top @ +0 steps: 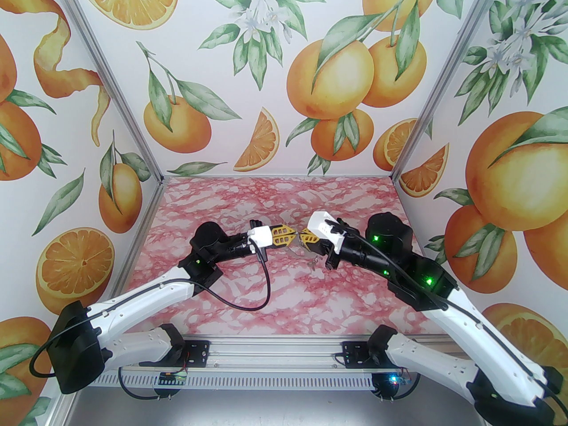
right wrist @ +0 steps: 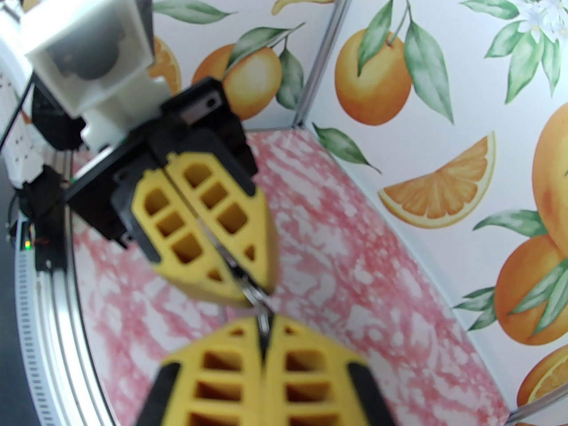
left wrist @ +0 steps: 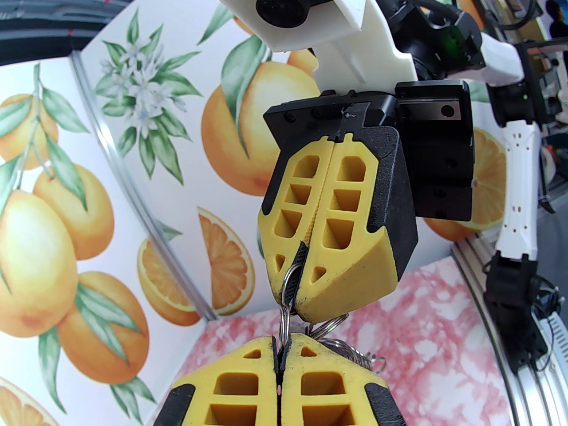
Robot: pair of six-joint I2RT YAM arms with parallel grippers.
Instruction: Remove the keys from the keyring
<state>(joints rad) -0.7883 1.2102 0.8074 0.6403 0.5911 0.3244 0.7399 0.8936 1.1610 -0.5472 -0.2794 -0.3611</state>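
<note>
Now left pincer and right pincer, tip to tip, each pinch a ring; keys dangle beneath.

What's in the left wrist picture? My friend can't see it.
Two pairs of yellow plastic jaws, the left arm's below and the right arm's above, meet tip to tip, both shut on linked small silvery metal rings. Behind are a pink marbled table and orange-print walls.

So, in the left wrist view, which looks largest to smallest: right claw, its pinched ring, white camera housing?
1. Right claw.
2. White camera housing, cut off by the frame, so this order is unsure.
3. Ring, clearly smallest.
</note>
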